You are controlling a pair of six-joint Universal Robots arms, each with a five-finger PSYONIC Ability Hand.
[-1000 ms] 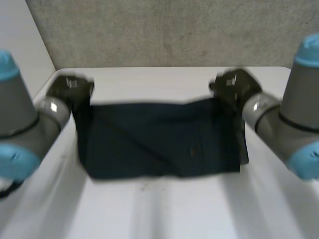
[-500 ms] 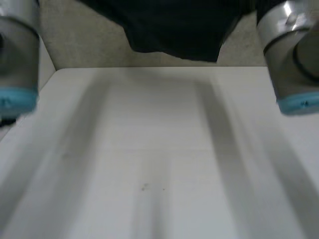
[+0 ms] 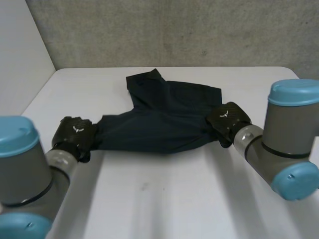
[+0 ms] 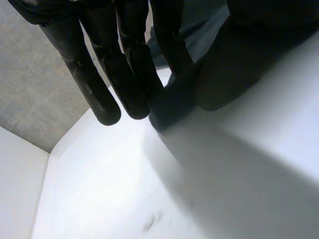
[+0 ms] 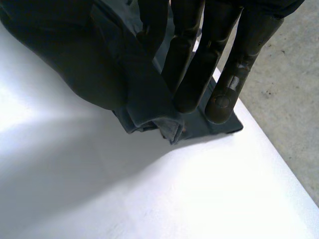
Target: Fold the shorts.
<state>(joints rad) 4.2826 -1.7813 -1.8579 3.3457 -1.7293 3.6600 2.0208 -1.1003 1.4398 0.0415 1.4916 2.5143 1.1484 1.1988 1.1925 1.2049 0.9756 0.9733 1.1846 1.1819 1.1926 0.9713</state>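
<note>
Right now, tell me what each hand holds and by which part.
Both pinch the dark shorts: the left hand at the left end of the near edge, the right hand at the right end.

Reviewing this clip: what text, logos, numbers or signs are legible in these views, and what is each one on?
No words, numbers or brand names can be read.
On the back of the left hand: a small white emblem, a mark rather than letters.
On the back of the right hand: the same small white emblem.
On the shorts: plain dark cloth, no label or print in sight.
</note>
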